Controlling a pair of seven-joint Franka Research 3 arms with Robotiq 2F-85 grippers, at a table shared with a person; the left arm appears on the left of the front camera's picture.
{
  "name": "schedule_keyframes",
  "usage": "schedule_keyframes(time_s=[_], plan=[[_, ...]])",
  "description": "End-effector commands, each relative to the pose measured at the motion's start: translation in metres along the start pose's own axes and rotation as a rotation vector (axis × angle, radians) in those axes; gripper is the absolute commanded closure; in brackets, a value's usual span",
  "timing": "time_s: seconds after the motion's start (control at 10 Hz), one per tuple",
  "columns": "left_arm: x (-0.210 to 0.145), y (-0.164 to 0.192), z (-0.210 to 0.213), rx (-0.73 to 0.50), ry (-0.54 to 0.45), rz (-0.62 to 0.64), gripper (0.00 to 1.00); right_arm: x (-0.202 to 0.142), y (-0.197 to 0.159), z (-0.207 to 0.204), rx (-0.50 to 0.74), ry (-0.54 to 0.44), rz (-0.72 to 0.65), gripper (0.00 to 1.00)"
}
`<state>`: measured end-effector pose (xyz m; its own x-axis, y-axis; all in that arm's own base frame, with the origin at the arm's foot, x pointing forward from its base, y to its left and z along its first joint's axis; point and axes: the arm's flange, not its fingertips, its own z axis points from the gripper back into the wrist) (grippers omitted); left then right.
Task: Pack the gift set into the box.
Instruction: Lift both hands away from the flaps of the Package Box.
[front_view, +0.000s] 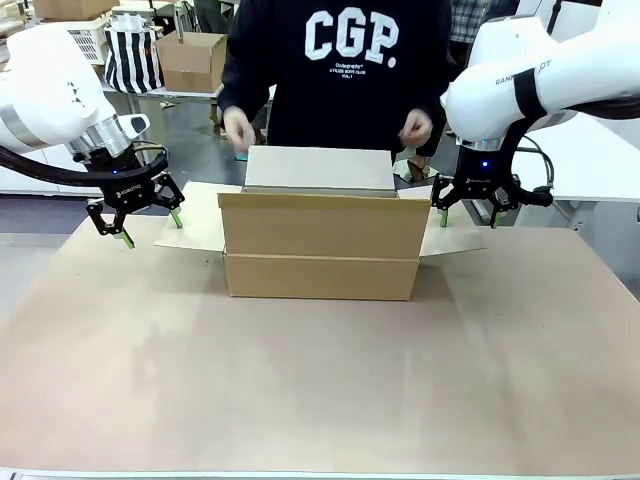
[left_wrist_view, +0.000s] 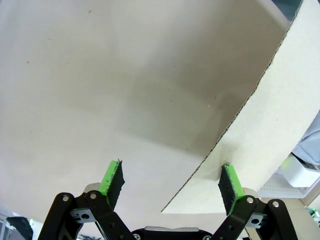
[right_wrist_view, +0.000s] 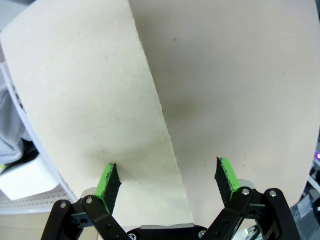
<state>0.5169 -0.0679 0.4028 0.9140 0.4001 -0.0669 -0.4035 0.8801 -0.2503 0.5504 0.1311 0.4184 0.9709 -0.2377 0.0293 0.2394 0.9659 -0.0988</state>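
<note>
A broad tan desk (front_view: 320, 400) carries the large rectangular brown corrugated cardboard box (front_view: 320, 250), which sits at the middle of the far half with a horizontal crease along its near side. Its two side flaps spread outward and its far flap stands up behind the opening. A person in a dark sweatshirt with white lettering (front_view: 340, 70) stands just behind the box, both blurred hands (front_view: 238, 128) held near the far flap. The left claw (front_view: 152, 229) hangs wide open at the outer edge of the left side flap, whose corner lies between its green pads in the wrist view. The right claw (front_view: 468, 217) is likewise spread open over the right side flap's edge.
</note>
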Motion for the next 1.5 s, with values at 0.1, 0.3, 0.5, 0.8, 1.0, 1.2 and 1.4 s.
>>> schedule_keyframes(time_s=[0.1, 0.3, 0.5, 0.8, 1.0, 1.2, 1.4], plan=[[0.0, 0.0, 0.002, 0.017, -0.011, 0.013, 0.0, 0.002, -0.001, 0.004, -0.016, -0.004, 0.005, 0.0], [0.0, 0.0, 0.002, 0.017, -0.011, 0.013, 0.0, 0.002, -0.001, 0.004, -0.016, -0.004, 0.005, 0.0], [0.0, 0.0, 0.002, 0.017, -0.011, 0.013, 0.0, 0.002, -0.001, 0.004, -0.016, -0.004, 0.005, 0.0], [0.0, 0.0, 0.002, 0.017, -0.011, 0.013, 0.0, 0.002, -0.001, 0.004, -0.016, -0.004, 0.005, 0.0], [0.0, 0.0, 0.002, 0.017, -0.011, 0.013, 0.0, 0.002, -0.001, 0.004, -0.016, -0.004, 0.005, 0.0], [0.0, 0.0, 0.002, 0.017, -0.011, 0.013, 0.0, 0.002, -0.001, 0.004, -0.016, -0.004, 0.005, 0.0], [-0.013, -0.001, 0.025, -0.039, 0.032, -0.005, 0.0, -0.013, -0.018, 0.026, 0.061, 0.002, 0.008, 0.0]])
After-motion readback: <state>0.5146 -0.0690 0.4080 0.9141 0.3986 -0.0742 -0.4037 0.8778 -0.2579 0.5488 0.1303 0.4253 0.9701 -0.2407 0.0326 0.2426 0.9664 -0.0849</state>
